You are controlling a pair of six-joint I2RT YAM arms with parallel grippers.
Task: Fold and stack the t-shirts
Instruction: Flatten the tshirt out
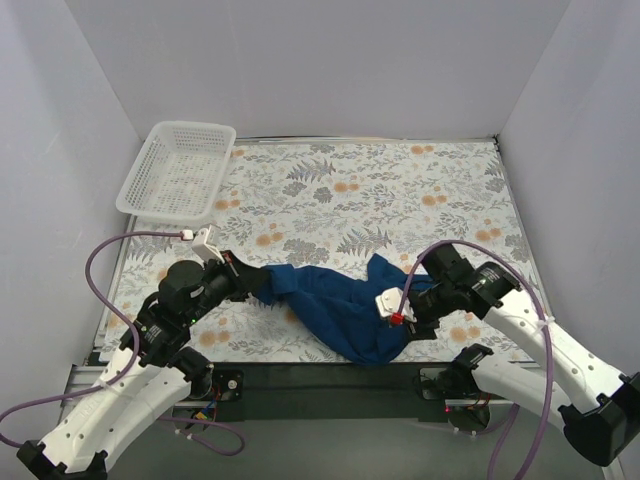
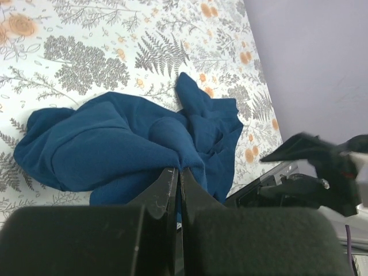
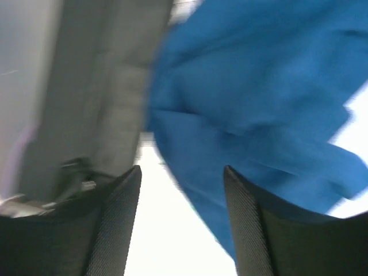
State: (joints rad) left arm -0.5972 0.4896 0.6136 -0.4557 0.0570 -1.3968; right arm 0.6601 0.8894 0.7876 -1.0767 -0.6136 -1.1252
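The dark navy-blue t-shirt (image 1: 340,305) lies crumpled near the table's front edge; its chest print is hidden. It also shows in the left wrist view (image 2: 115,144) and, blurred, in the right wrist view (image 3: 259,98). My left gripper (image 1: 262,283) is shut on the shirt's left end; its jaws pinch a fold of blue cloth (image 2: 178,171). My right gripper (image 1: 412,305) is open at the shirt's right side, its jaws wide apart (image 3: 181,172) with the cloth's edge just ahead and nothing between them.
A white mesh basket (image 1: 178,170) stands at the back left corner. The floral tablecloth (image 1: 400,190) covers the table. White walls close in on three sides. The black front rail (image 1: 330,375) runs just below the shirt.
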